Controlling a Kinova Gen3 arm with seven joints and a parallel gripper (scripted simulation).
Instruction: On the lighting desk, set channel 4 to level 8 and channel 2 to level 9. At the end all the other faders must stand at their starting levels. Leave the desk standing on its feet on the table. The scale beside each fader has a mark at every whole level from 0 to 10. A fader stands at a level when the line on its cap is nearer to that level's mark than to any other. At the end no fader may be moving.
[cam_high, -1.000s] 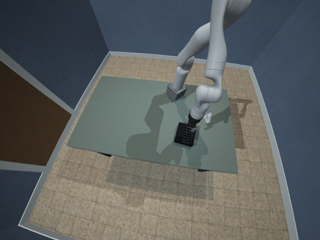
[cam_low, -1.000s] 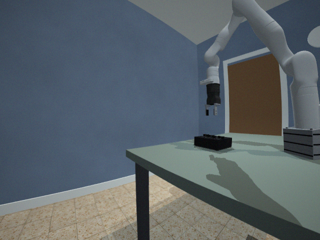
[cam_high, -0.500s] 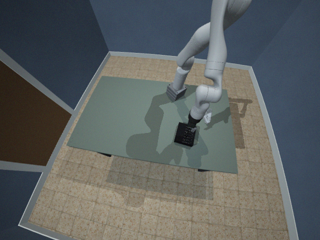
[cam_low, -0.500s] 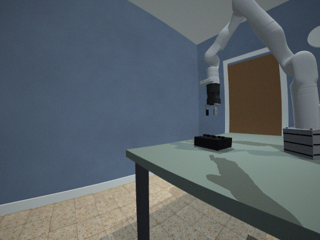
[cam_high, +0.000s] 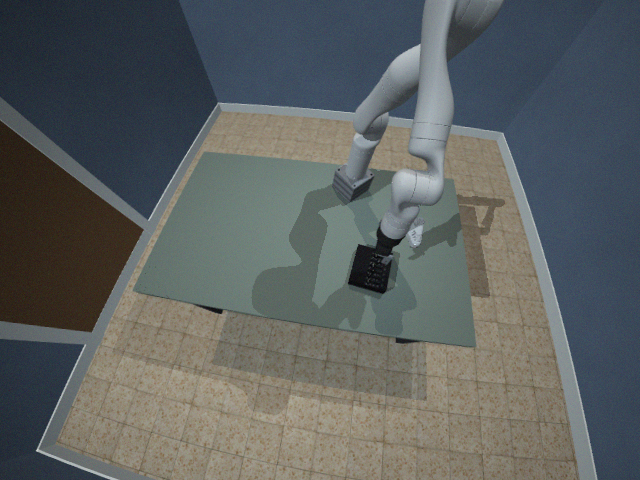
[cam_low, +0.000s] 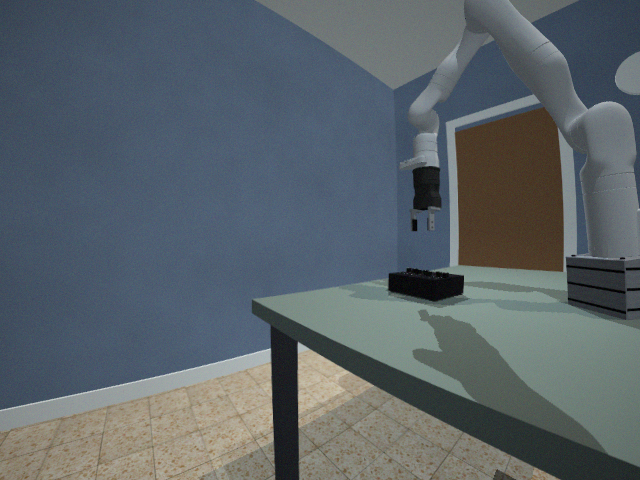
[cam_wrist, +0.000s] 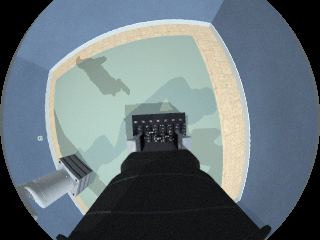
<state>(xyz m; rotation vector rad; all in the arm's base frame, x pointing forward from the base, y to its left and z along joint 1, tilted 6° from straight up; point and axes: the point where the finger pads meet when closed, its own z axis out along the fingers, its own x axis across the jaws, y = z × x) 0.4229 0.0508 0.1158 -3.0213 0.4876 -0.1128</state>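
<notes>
We're in the approach step: gripper fully open and empty, hanging well above the lighting desk sitting directly below it on the table, so next we descend and line a finger up on channel 4's cap.

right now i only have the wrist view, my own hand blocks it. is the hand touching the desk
Observer: No. In the exterior view the hand hangs well above the lighting desk, with open air between.
Operator: fingers open or closed
Observer: Open, with nothing between them.
Operator: am i over the desk at all
Observer: From the top view the hand sits over the desk's end nearest the arm's base. Fader levels are too small to read.
</notes>
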